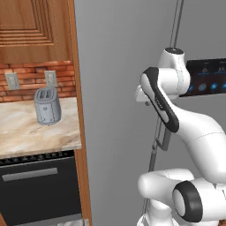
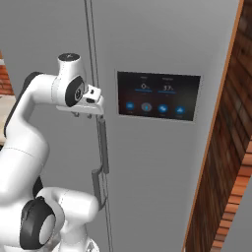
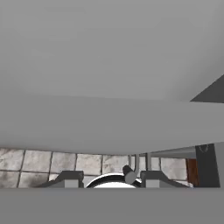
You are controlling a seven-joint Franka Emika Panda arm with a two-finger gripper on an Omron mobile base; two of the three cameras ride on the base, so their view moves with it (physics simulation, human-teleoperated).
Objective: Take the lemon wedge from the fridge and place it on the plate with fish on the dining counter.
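A: Left of centre in the right base view, the pincer sits just above the thin vertical handle of the fridge; the black touch panel is just right of it.

B: Pincer state?

A: Jaws are wide open, with the bar's end beyond them, not yet gripped. Fridge door is shut.

B: Advice for the step?

A: My judgement: confirm a firm hold on the handle first, then pull along the door's arc, not straight back, or the bar may slip out.

B: Contents? Lemon wedge?

A: Interior hidden, so presumably inside, unverified. Upper left of the left base view: toaster on the marbled worktop.
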